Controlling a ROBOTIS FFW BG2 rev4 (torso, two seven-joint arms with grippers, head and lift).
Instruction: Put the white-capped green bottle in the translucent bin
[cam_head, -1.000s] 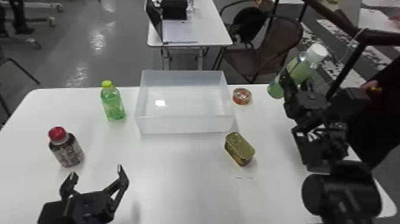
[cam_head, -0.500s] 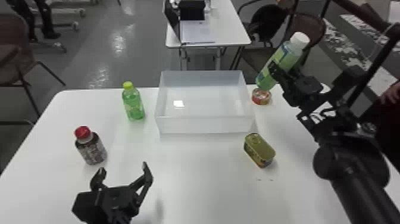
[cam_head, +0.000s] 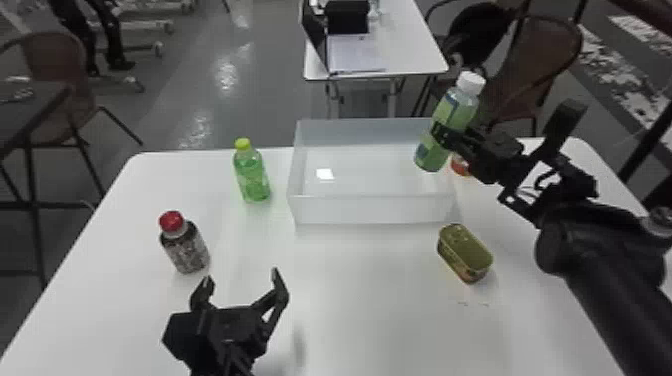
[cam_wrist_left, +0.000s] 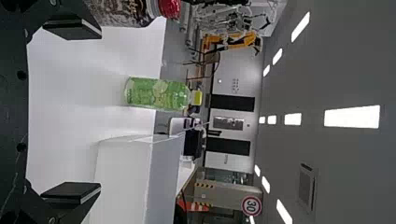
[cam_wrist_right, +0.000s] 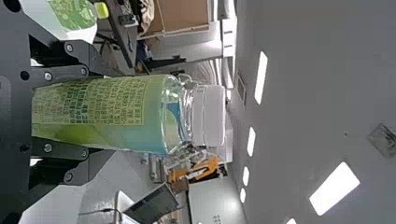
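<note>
In the head view my right gripper (cam_head: 452, 137) is shut on the white-capped green bottle (cam_head: 450, 120), which hangs tilted over the right end of the translucent bin (cam_head: 370, 210), its base above the bin's right part. The right wrist view has the bottle (cam_wrist_right: 107, 114) between the two fingers of my right gripper (cam_wrist_right: 60, 114), cap pointing away from the palm. My left gripper (cam_head: 242, 285) stands open and holds nothing, near the table's front left; in the left wrist view the fingers of my left gripper (cam_wrist_left: 72, 114) are wide apart.
A yellow-capped green bottle (cam_head: 252, 175) stands left of the bin, and a red-capped dark bottle (cam_head: 185, 247) is nearer the front left. An oblong can (cam_head: 465, 253) lies before the bin's right corner. A round red can (cam_head: 460, 165) is partly hidden behind the right gripper.
My right gripper has carried the bottle leftward, from beyond the bin's right side to over its right end. The head view has shifted, while the left gripper stays open.
</note>
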